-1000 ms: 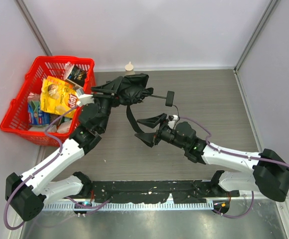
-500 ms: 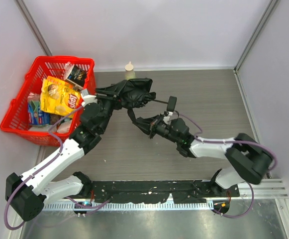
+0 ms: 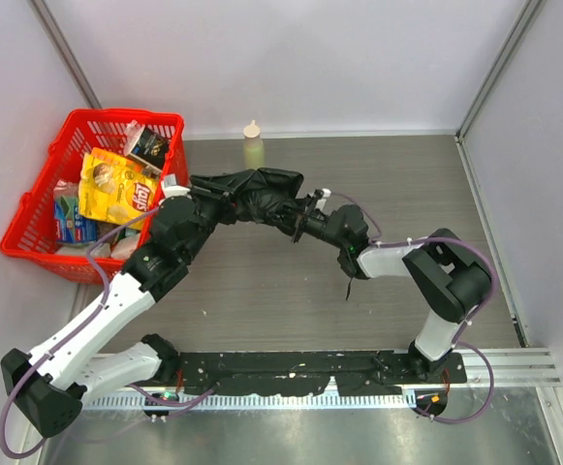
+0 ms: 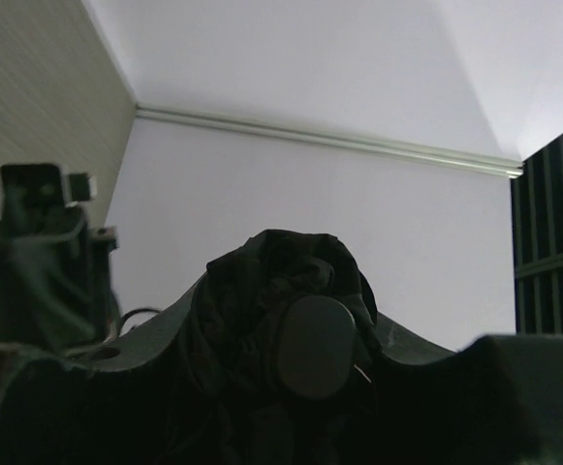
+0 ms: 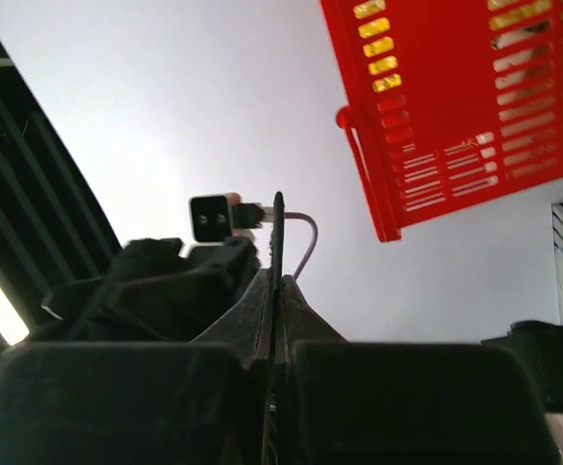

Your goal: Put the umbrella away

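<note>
The left gripper (image 3: 208, 197) is clasping the bunched umbrella (image 3: 262, 187) mid-table with half-spread jaws, while at its 3 o'clock the right gripper (image 3: 300, 219) is pinching it, jaws tightly closed, the red basket (image 3: 107, 113) at 9 o'clock.

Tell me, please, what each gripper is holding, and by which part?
Both hold the umbrella: the left gripper clamps its bunched fabric; the right gripper pinches a thin black strip of it, probably the strap.
</note>
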